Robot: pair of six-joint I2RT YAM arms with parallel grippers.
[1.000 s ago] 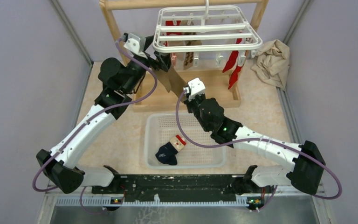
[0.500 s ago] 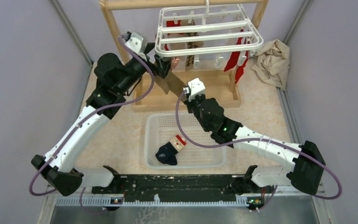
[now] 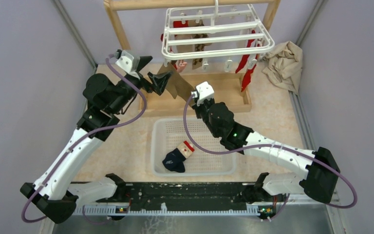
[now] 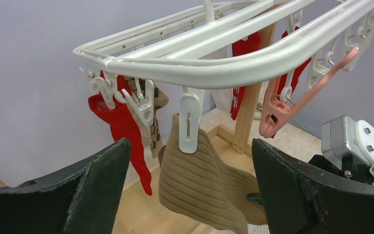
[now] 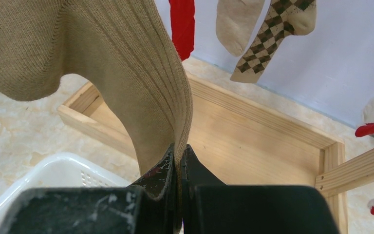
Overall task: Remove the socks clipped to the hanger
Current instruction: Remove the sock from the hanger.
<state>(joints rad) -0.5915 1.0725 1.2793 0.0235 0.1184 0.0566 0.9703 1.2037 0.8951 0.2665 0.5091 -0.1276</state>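
The white hanger hangs from the wooden frame with socks clipped under it. A tan ribbed sock hangs from a white clip on the hanger's near rail. My right gripper is shut on that sock's lower end, pulling it taut. My left gripper stands wide open, level with the clip, one finger on each side and apart from it. Red socks, a cream sock and a diamond-patterned sock stay clipped.
A white perforated basket lies below the right arm with a navy sock in it. The wooden frame's base sits under the hanger. A pink clip hangs empty. Crumpled beige cloth lies at the back right.
My left arm has drawn back to the left, away from the hanger's near corner, its gripper still open. The hanger has swung slightly. The right arm has not moved.
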